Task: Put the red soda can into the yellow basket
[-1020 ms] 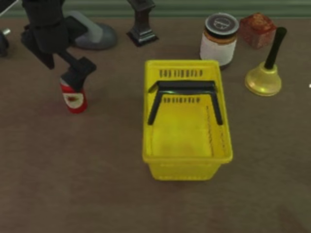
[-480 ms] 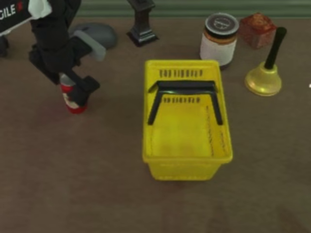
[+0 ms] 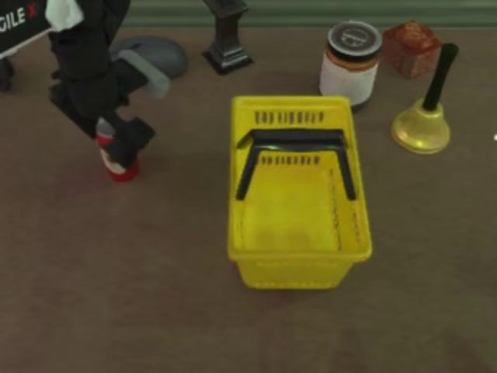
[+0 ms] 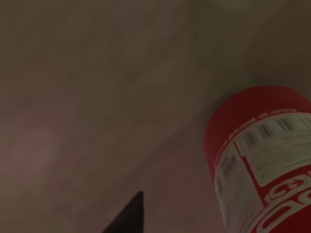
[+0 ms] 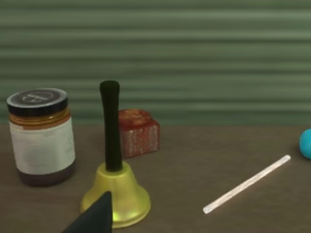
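Note:
The red soda can (image 3: 121, 166) stands upright on the table at the left, well apart from the yellow basket (image 3: 299, 270) in the middle. My left gripper (image 3: 118, 144) is down over the can's top and hides its upper half. In the left wrist view the red soda can (image 4: 252, 131) fills one side with its white label showing. A single dark fingertip (image 4: 132, 213) shows with a wide gap of table between it and the can, so the gripper is open. My right arm is outside the top view; its wrist view shows one dark fingertip (image 5: 97, 216) and nothing held.
Along the back stand a grey mouse (image 3: 159, 54), a black stand (image 3: 227, 43), a white jar with a dark lid (image 3: 351, 66), a red-brown cube (image 3: 411, 47) and a brass bell (image 3: 421, 128). A white stick (image 5: 245, 184) and a blue ball (image 5: 306, 143) lie beyond.
My left arm came down over the can a second ago. Over the last half second it barely shifted. The can and basket have not moved.

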